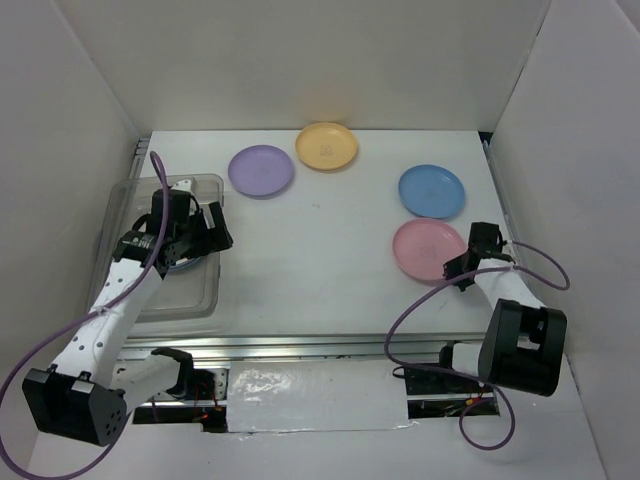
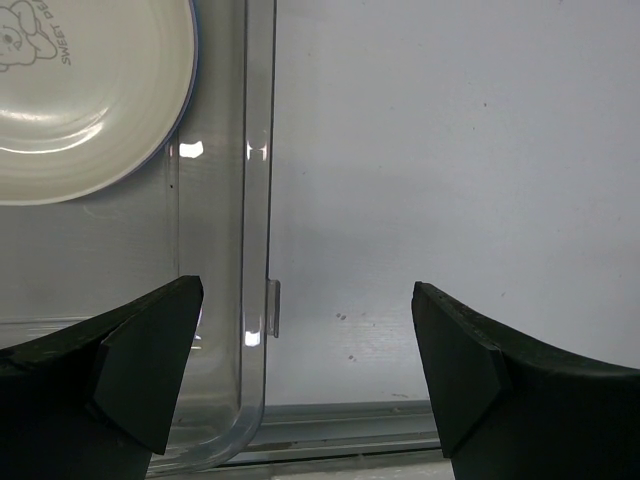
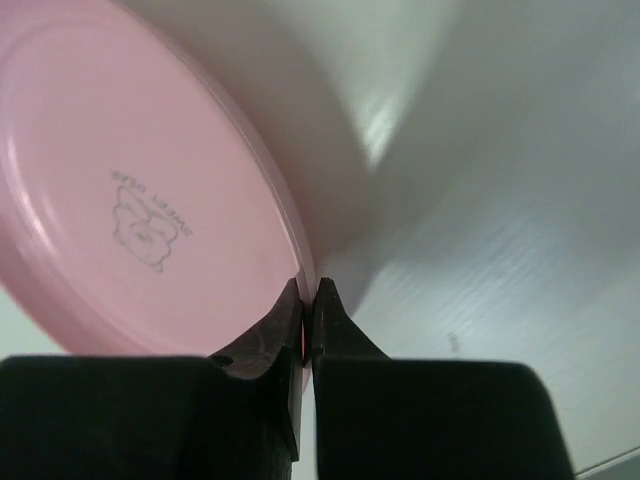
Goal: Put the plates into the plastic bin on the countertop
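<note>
Small round pink plastic plate (image 1: 425, 248): 3 o'clock, rim pinched in right gripper (image 3: 308, 292). Left gripper (image 2: 310, 300): jaws wide, empty, above clear rectangular plastic bin (image 1: 195, 295), 9 o'clock. Risk: thin edge pinch, plate likely to slip mid-carry.

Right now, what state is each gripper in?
The left gripper is open and empty, over the bin edge.
The right gripper is shut on the pink plate.

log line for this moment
right claw: shut on rim of round pink plastic plate | left claw: open above clear rectangular plastic bin wall | round cream plastic plate: in bin
</note>
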`<state>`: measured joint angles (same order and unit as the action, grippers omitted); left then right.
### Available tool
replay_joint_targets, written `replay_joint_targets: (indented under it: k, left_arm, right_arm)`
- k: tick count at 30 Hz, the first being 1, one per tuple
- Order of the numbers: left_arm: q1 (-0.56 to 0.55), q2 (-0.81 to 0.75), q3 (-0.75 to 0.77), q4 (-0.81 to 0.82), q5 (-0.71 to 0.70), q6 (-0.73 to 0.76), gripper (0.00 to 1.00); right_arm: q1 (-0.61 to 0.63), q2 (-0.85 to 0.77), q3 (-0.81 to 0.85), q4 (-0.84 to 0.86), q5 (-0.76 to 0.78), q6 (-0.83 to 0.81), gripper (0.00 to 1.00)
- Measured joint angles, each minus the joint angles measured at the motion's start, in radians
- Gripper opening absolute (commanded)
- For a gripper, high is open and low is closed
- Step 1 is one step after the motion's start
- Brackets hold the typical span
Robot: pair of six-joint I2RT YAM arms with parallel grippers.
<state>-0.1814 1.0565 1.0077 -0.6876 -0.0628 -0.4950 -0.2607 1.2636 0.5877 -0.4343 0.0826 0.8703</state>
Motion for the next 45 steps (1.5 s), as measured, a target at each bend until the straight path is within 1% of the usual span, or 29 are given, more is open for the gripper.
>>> replay_joint_targets:
  k: [2,4,8,9,12,14,18,22,23,24,25,26,27,29,30,31,32,33,34,37,39,42,43,45]
  left_arm:
    - [0.008,0.000,0.000,0.003,0.018,0.001,0.99]
    - [0.011,-0.001,-0.008,0.023,0.055,0.001,0.99]
    - [0.000,0.011,-0.034,0.095,0.250,-0.011,0.99]
    - [-0.010,0.024,-0.034,0.115,0.296,-0.018,0.99]
    - [-0.066,0.093,-0.032,0.213,0.417,-0.059,0.99]
    - [-0.116,0.146,-0.023,0.243,0.442,-0.075,0.99]
    - [-0.201,0.227,0.019,0.257,0.452,-0.097,0.99]
    - [-0.237,0.279,0.060,0.272,0.447,-0.112,0.99]
    - [-0.241,0.287,0.062,0.278,0.446,-0.114,0.98]
    - [-0.248,0.294,0.062,0.284,0.443,-0.116,0.89]
    - [-0.252,0.300,0.062,0.287,0.438,-0.122,0.84]
    - [-0.256,0.304,0.062,0.289,0.432,-0.127,0.73]
    - [-0.261,0.309,0.062,0.292,0.423,-0.133,0.41]
    - [-0.270,0.316,0.065,0.288,0.402,-0.142,0.13]
    - [-0.271,0.318,0.073,0.285,0.410,-0.156,0.00]
    - [-0.271,0.319,0.087,0.279,0.415,-0.164,0.00]
    - [-0.274,0.319,0.107,0.263,0.401,-0.163,0.00]
    - [-0.274,0.319,0.125,0.250,0.393,-0.165,0.00]
    - [-0.277,0.321,0.146,0.233,0.339,-0.159,0.00]
    - [-0.254,0.328,0.187,0.174,0.203,-0.165,0.00]
    - [-0.170,0.324,0.193,0.130,0.137,-0.170,0.00]
    - [0.063,0.308,0.181,0.090,0.054,-0.193,0.00]
    - [0.156,0.299,0.168,0.089,0.035,-0.198,0.00]
    - [0.325,0.275,0.140,0.089,0.008,-0.218,0.00]
  right_arm:
    - [0.053,-0.025,0.006,0.008,0.000,0.004,0.00]
    - [0.151,-0.070,0.018,-0.016,0.025,0.003,0.00]
    - [0.418,-0.142,0.065,-0.123,0.080,0.011,0.00]
    - [0.490,-0.150,0.092,-0.155,0.100,0.015,0.00]
    - [0.655,-0.149,0.188,-0.207,0.121,0.030,0.00]
    - [0.731,-0.146,0.250,-0.216,0.117,0.035,0.00]
    - [0.832,-0.146,0.329,-0.206,0.103,0.049,0.00]
    - [0.904,-0.131,0.374,-0.201,0.074,0.050,0.00]
    - [0.918,-0.126,0.384,-0.201,0.067,0.050,0.00]
    - [0.928,-0.122,0.389,-0.198,0.061,0.050,0.00]
    - [0.935,-0.121,0.392,-0.195,0.057,0.050,0.00]
    - [0.939,-0.121,0.394,-0.195,0.054,0.050,0.00]
    - [0.942,-0.121,0.394,-0.194,0.053,0.050,0.00]
    - [0.948,-0.122,0.394,-0.195,0.055,0.047,0.02]
    - [0.949,-0.122,0.394,-0.210,0.072,0.045,0.05]
    - [0.948,-0.122,0.394,-0.222,0.080,0.050,0.16]
    - [0.945,-0.122,0.394,-0.214,0.085,0.051,0.60]
    - [0.945,-0.125,0.394,-0.206,0.090,0.060,0.77]
    - [0.945,-0.127,0.394,-0.201,0.088,0.057,1.00]
    - [0.913,-0.131,0.394,-0.194,0.076,0.049,1.00]
    - [0.836,-0.143,0.385,-0.180,0.050,0.040,1.00]
    - [0.690,-0.187,0.334,-0.139,0.012,0.014,1.00]
    - [0.653,-0.200,0.315,-0.131,-0.008,0.002,1.00]
    - [0.615,-0.211,0.289,-0.117,-0.056,-0.021,1.00]
